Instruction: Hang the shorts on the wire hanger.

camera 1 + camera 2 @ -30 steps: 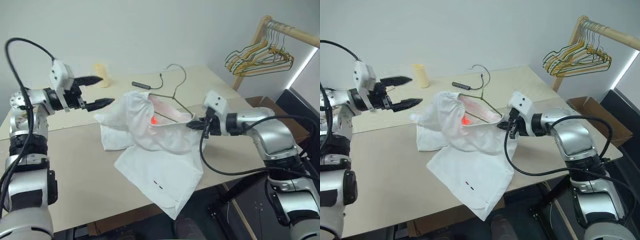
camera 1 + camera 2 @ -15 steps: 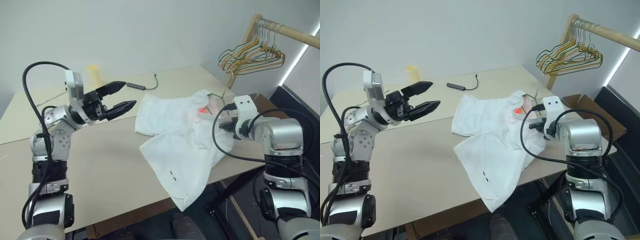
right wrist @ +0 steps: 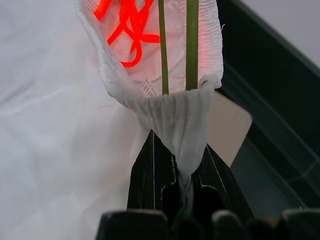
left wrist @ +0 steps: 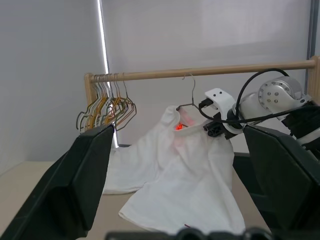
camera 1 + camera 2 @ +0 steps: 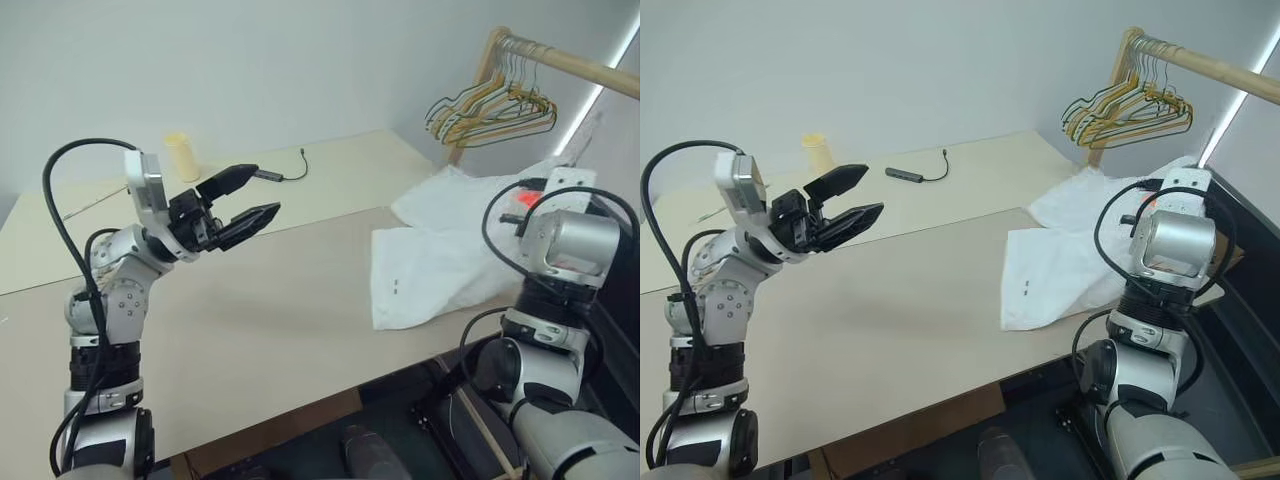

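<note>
The white shorts (image 5: 440, 255) trail over the table's right edge, their waist end lifted off it. My right gripper (image 3: 177, 150) is shut on the gathered waistband, seen from the left wrist view as the right gripper (image 4: 212, 128) beside a red glow. The wire hanger (image 3: 192, 45) runs as two thin wires down into the waistband, and its hook (image 4: 191, 92) rises above the shorts below the wooden rail. My left gripper (image 5: 262, 190) is open above the middle of the table, well left of the shorts, holding nothing.
A wooden rail (image 5: 570, 65) at the far right carries a bunch of yellow, orange and green hangers (image 5: 490, 105). A pale cup (image 5: 180, 155) and a dark cable (image 5: 270, 175) lie at the back of the beige table (image 5: 250, 320).
The camera has turned right. My right gripper swung right with the shorts and hanger, dragging them from mid-table to the right edge. My left gripper, still open, drew back toward the middle.
</note>
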Robot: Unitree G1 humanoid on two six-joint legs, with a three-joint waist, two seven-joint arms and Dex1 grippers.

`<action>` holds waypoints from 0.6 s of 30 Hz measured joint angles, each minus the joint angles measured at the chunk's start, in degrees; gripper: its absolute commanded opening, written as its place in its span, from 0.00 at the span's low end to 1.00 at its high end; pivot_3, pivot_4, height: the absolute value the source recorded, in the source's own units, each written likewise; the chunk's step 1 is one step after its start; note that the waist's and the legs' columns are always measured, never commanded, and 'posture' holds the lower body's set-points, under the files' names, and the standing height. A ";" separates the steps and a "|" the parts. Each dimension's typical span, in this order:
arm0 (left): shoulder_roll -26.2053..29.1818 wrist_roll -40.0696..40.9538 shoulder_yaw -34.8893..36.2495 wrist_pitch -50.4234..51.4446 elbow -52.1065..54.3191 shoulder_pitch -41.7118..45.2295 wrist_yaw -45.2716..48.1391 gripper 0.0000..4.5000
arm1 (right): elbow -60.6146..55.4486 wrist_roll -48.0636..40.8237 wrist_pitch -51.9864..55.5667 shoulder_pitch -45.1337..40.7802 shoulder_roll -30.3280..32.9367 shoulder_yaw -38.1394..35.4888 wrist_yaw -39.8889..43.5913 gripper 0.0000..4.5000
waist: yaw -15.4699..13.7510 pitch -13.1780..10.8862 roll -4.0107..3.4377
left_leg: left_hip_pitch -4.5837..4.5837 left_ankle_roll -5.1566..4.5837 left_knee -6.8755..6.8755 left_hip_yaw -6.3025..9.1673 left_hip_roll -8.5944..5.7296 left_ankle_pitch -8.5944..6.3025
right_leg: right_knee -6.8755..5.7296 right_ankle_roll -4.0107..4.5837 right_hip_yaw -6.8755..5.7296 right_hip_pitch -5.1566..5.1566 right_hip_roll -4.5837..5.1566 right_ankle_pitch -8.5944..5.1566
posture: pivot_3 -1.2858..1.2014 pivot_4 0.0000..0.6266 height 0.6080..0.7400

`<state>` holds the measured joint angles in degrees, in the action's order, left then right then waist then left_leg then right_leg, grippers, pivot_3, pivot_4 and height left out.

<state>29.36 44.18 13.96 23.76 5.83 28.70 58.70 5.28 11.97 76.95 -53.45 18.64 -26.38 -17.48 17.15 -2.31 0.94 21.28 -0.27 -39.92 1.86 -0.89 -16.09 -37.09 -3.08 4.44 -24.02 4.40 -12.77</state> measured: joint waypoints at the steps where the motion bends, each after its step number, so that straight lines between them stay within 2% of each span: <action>1: -0.14 0.22 0.01 0.01 0.49 -0.20 -0.32 0.99 | 0.64 0.36 -1.10 -0.73 0.07 -0.65 -1.35 0.00 | 0.16 0.00 0.00 | -0.01 -0.01 0.01 0.00 -0.02 0.01 | 0.00 -0.02 0.01 0.02 0.01 0.00 | 0.42 0.00 1.00; 5: -0.15 0.43 0.01 -0.10 1.88 -0.91 -0.92 0.99 | 3.53 0.31 -6.46 -2.56 1.00 -2.96 -5.12 0.00 | 0.52 0.00 0.00 | -0.03 -0.02 0.02 0.00 -0.08 0.01 | 0.05 -0.07 0.03 0.08 0.03 -0.01 | 0.42 0.00 1.00; 11: -0.49 0.99 0.10 -0.09 2.44 -1.36 -1.88 0.99 | 14.10 -0.94 -13.38 -7.98 6.72 -7.54 -9.19 0.00 | 1.02 -0.01 -0.01 | -0.17 -0.06 0.10 -0.17 -0.13 0.02 | 0.17 -0.17 0.22 0.25 0.05 -0.03 | 0.42 0.00 1.00; 16: -0.64 1.26 0.14 -0.09 2.63 -1.37 -1.74 0.99 | 27.49 -4.31 -19.58 -12.86 12.21 -10.56 -10.82 0.00 | 1.41 -0.07 -0.02 | -1.06 -0.26 0.33 -0.28 -0.10 -0.10 | 0.75 -0.34 0.26 1.43 -0.02 -0.13 | 0.42 0.00 1.00; 18: -0.63 2.00 0.30 -0.09 3.22 -1.40 -1.54 0.99 | 33.24 -6.06 -21.31 -14.89 14.26 -11.57 -11.49 0.00 | 1.59 -0.12 -0.06 | -1.24 -0.31 0.58 -0.34 -0.10 -0.08 | 1.18 -0.72 0.28 1.90 -0.01 -0.29 | 0.42 0.00 1.00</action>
<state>28.73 46.19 14.26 23.67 9.05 27.30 57.16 38.52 5.91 55.64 -68.34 32.90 -37.95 -28.96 18.75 -2.43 0.88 20.04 -0.59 -39.34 1.52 -1.00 -16.17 -35.91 -3.80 4.72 -22.12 4.38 -13.06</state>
